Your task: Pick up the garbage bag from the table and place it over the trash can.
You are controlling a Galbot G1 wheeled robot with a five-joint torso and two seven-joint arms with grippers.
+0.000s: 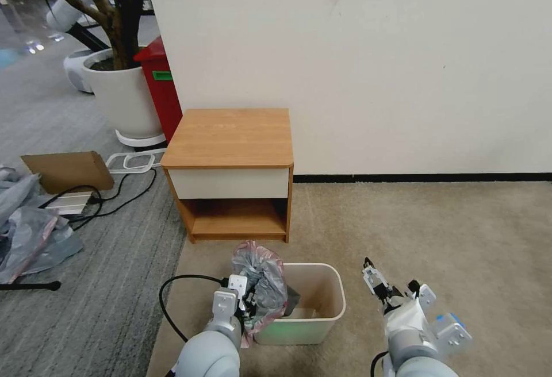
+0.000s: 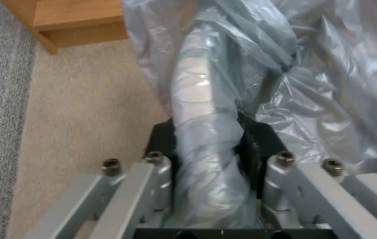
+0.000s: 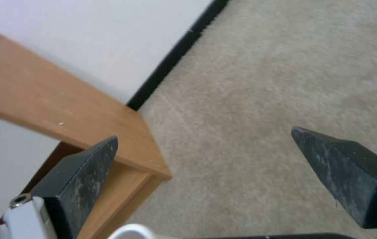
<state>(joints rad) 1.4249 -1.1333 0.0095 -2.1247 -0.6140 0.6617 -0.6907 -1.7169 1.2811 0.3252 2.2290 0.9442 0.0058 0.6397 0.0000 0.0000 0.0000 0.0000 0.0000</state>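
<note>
The garbage bag (image 1: 261, 282), crinkly translucent grey plastic with a pink-red rim, hangs bunched over the left wall of the cream trash can (image 1: 322, 322) on the beige carpet. My left gripper (image 1: 246, 299) is at that wall, shut on a fold of the garbage bag (image 2: 206, 132), which runs between its dark pads. My right gripper (image 1: 391, 285) hovers open to the right of the can with nothing in it; its dark fingers (image 3: 87, 176) frame bare carpet. The table (image 1: 233, 138) stands behind the can against the wall, with a bare top.
On the grey carpet to the left lie a grey-pink plastic heap (image 1: 29, 233), a cardboard piece (image 1: 69, 170) and black cables (image 1: 121, 193). A white plant pot (image 1: 123, 98) and a red bin (image 1: 161, 89) stand behind. Open beige carpet lies to the right.
</note>
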